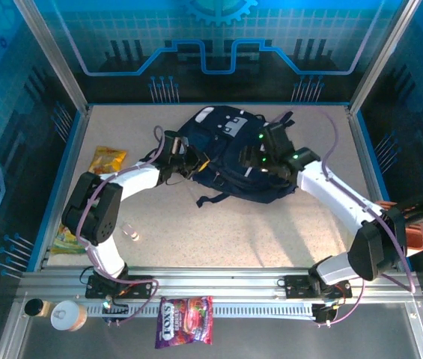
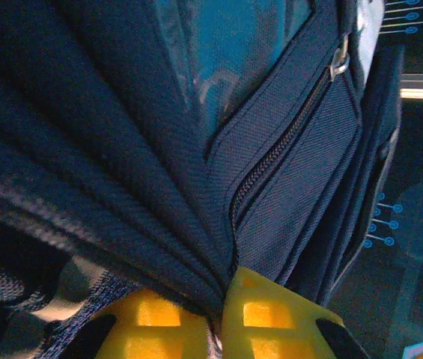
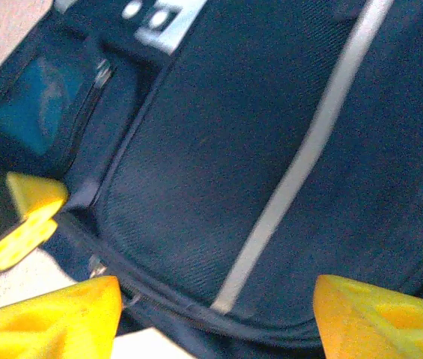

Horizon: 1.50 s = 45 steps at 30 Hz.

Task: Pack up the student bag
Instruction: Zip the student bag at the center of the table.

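BAG IN HAND: The student bag (image 1: 230,161) lies flat at the far middle of the bench (image 1: 271,232), flanked by two arms. At its left edge, the left tool (image 1: 190,163) is clamped tight on a bunched fold of the navy fabric, its yellow fingers (image 2: 263,314) pressed together just beside a zipper (image 2: 286,142). On the bag's right side, the right tool (image 1: 262,158) hangs over the front panel with its jaws spread wide, a white stripe (image 3: 301,164) running between them. It grips nothing, and whether its fingertips touch the cloth cannot be told. A yellow snack packet (image 1: 108,159) lies near the bench's left edge, apart from the bag.
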Tool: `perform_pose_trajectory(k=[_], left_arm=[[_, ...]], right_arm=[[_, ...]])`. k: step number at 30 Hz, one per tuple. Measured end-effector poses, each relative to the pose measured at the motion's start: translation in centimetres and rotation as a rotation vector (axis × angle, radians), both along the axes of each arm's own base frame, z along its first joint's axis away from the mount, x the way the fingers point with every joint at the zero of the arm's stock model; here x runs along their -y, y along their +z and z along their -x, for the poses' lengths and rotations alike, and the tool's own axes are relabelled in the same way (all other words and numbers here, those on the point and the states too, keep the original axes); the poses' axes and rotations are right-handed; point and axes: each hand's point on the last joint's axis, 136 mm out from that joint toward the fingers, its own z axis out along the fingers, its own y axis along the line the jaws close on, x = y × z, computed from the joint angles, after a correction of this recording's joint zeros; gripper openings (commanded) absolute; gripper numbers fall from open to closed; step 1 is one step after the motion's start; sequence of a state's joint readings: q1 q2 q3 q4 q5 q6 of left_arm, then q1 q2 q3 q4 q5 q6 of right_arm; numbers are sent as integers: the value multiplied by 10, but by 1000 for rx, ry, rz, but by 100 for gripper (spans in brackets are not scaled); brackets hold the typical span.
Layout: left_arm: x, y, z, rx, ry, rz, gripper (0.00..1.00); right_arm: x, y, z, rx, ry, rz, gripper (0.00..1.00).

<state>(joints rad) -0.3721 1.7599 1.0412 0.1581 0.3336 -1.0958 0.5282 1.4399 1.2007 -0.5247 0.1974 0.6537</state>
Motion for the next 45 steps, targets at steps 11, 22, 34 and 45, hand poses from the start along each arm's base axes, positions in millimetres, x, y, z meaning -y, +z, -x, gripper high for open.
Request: perform_pose_trajectory(k=[11,22,34,45], left_arm=[[3,2,-1,-4,40,25,0],[4,2,-1,-1,40,26,0],[4,2,0,-1,39,26,0],[5,4,-1,5,38,29,0]], right_arm=[[-86,-54,42,-99,22,-35,43],[-112,-80,21,-120,-60,-62,35],[-110,-83,6,-103,-129,-50,28],[-110,-87,-6,-99,-159,-28,24]])
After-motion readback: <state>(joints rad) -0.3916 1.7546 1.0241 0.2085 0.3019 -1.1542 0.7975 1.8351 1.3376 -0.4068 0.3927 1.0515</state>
